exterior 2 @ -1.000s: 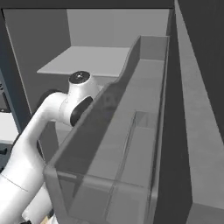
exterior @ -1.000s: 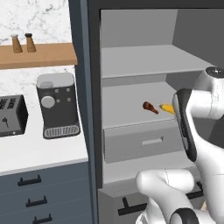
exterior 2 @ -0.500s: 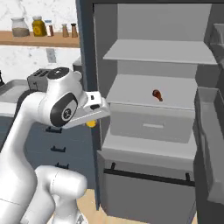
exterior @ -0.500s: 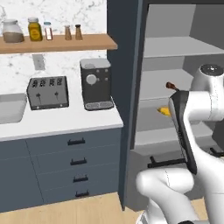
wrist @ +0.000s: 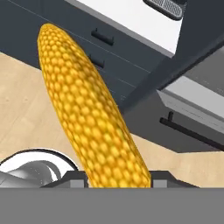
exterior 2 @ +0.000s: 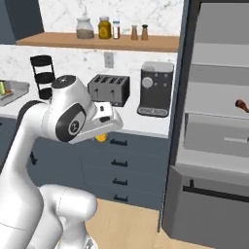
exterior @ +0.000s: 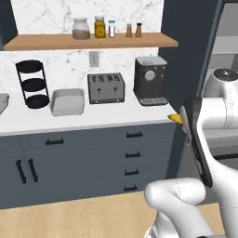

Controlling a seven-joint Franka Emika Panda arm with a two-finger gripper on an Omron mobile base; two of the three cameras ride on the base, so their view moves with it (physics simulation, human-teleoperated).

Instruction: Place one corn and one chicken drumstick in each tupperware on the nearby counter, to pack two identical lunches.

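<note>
The corn [wrist: 94,116] is a plain yellow-orange cob, and in the hand view it rises from between the finger tips at the bottom centre and runs up and to the left, its long axis lying along the line of the gripper [wrist: 118,179], which is pinching its lower end. In the left base view a yellow tip of the corn [exterior: 175,119] pokes out at centre right, just in front of the arm and level with the counter [exterior: 93,118] edge; in the right base view a bit of the corn [exterior 2: 100,138] shows below the hand at centre left. One tupperware [exterior: 68,102] sits on the counter in the left half of the left base view, between a black tiered rack [exterior: 32,83] and a toaster [exterior: 106,88], with a coffee machine [exterior: 150,81] further right. A second tupperware [exterior 2: 12,91] lies at the far left edge of the right base view and seems to hold something greenish already, though it is too small to be sure. A chicken drumstick [exterior 2: 240,104] rests on a shelf of the open cabinet at the right edge of that view. My reading is that the cob is on its way to a container; the nearer grey one lies well to the left of the held cob in the left base view, so the hand must swing left over the counter and bring the cob's length in line with the container's long side before letting go.
</note>
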